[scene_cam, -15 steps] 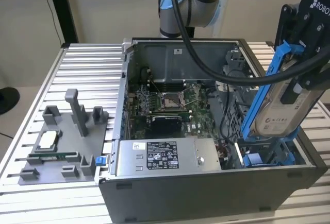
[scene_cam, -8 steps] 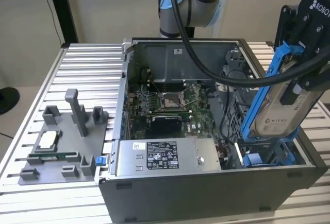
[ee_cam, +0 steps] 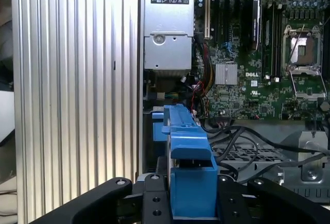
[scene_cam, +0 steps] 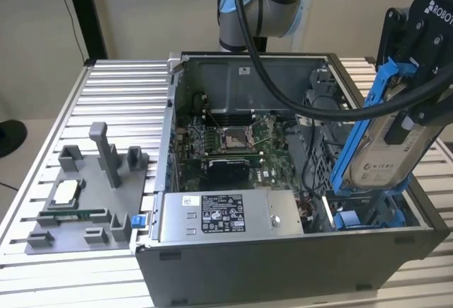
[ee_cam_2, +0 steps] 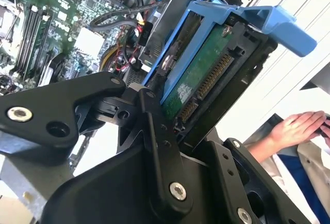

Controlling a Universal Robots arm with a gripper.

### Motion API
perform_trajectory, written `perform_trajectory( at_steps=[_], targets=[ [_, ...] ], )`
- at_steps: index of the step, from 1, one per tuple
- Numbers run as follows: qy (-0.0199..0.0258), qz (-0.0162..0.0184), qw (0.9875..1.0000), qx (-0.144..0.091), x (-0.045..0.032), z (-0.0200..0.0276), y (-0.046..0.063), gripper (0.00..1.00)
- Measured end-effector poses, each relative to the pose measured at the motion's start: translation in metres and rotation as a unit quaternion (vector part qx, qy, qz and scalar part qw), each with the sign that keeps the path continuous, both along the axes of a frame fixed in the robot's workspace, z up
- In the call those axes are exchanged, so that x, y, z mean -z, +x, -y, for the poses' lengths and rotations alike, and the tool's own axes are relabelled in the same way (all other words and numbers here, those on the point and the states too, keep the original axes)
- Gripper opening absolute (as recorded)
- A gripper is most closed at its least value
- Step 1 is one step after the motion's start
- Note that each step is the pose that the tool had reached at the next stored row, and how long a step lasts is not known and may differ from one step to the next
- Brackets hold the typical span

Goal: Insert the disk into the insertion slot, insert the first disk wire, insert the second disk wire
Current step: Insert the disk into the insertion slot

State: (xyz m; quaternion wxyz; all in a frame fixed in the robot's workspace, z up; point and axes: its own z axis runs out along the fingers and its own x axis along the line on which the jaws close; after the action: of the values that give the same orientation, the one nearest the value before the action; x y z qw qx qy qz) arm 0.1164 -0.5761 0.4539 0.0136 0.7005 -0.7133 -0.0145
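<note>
The disk (scene_cam: pixel 386 154) is being held upright and tilted, just beyond the far end of the power-supply box (scene_cam: pixel 230 216) toward the exterior view's right. It is being clenched by the gripper (ee_cam: pixel 192 203), whose fingers (ee_cam: pixel 154 201) are being pressed against the two sides of the blue carrier frame (scene_cam: pixel 352 138). The grasp is probably being taken on the frame so that the connector edge, facing the second wrist view, is being left free for the wires. The disk's lower end is being aimed at the insertion slot (scene_cam: pixel 368 214), whose blue rails are being shown directly beneath it, next to the same end of the power-supply box. Whether the frame is already being touched by those rails cannot be told, and the disk is judged as not yet seated. Behind the power-supply box, the motherboard (scene_cam: pixel 226 145) is being left exposed in the open case (scene_cam: pixel 283 269). Loose black cables (ee_cam: pixel 242 136) are being draped beside the slot. Farther off, outside the case, a person's hand (ee_cam_2: pixel 296 128) is being rested.
</note>
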Motion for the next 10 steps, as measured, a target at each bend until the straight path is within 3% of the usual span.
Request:
perform_trajectory(
  at_steps=[10],
  targets=[
    [0.0001, -0.0004, 1.0, 0.0, 0.0067, 0.0, 0.0043, 0.0]
  ],
)
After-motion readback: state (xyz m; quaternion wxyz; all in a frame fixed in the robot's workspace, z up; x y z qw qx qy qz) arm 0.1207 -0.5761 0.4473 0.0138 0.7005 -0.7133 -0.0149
